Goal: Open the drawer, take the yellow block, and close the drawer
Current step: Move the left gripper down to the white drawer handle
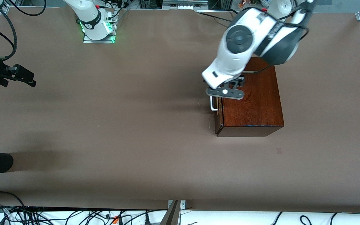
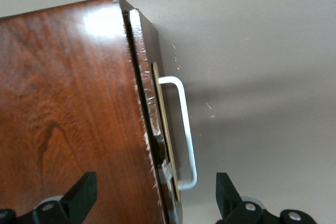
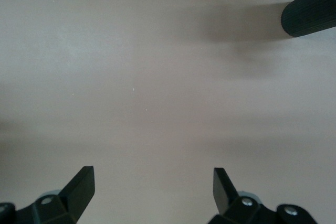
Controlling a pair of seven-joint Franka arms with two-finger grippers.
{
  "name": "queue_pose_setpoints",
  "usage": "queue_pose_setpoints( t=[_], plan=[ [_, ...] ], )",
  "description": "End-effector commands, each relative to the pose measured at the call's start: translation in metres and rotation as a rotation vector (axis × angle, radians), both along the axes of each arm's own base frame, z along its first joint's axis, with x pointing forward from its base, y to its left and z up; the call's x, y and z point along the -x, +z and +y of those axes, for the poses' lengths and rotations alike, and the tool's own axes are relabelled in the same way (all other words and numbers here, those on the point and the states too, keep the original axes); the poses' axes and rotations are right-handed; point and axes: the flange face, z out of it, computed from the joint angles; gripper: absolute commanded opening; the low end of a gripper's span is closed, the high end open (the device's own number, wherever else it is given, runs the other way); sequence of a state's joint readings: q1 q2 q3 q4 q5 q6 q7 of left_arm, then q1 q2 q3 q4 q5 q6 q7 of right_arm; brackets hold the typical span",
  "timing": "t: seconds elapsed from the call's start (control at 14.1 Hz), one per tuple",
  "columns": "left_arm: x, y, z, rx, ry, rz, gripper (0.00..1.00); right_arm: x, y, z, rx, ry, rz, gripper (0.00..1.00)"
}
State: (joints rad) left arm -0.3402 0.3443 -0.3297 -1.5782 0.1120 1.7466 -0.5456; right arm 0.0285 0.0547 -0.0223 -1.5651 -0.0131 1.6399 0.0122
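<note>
Drawer (image 1: 219, 117) shut in box (image 1: 252, 97), toward left arm's end. Left gripper (image 2: 152, 203) wide open, empty, over white handle (image 2: 184, 129), box at its 9 o'clock. Judgement: descend squarely, straddle handle, pull straight. Right gripper (image 3: 152, 195) open, empty, waits. Yellow block unseen

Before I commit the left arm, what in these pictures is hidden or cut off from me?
- Yellow block: in no view; the drawer is nearly shut inside the box.
- Handle: in the front view the left claw covers its upper end.
- Left claw finger bases: cut off by the left wrist view's edge.
- Right claw: waits open over bare table; its arm is cropped in the front view.
</note>
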Motion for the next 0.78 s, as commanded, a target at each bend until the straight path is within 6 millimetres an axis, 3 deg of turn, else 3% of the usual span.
queue_pose_setpoints(
  t=[0.0, 0.35, 0.5, 0.71],
  plan=[
    [0.013, -0.028, -0.044, -0.096, -0.026, -0.065, 1.00, 0.004, 0.005, -0.001, -0.002, -0.002, -0.012, 1.00],
    [0.033, -0.098, -0.078, -0.212, -0.026, -0.115, 1.00, 0.003, 0.003, -0.001, -0.002, -0.002, -0.009, 1.00],
    [0.037, -0.115, -0.085, -0.215, 0.003, -0.114, 1.00, 0.004, 0.004, 0.000, -0.002, 0.000, -0.011, 1.00],
    [0.039, -0.127, -0.084, -0.213, -0.002, -0.113, 1.00, 0.004, 0.004, 0.000, -0.002, 0.000, -0.011, 1.00]
  ],
)
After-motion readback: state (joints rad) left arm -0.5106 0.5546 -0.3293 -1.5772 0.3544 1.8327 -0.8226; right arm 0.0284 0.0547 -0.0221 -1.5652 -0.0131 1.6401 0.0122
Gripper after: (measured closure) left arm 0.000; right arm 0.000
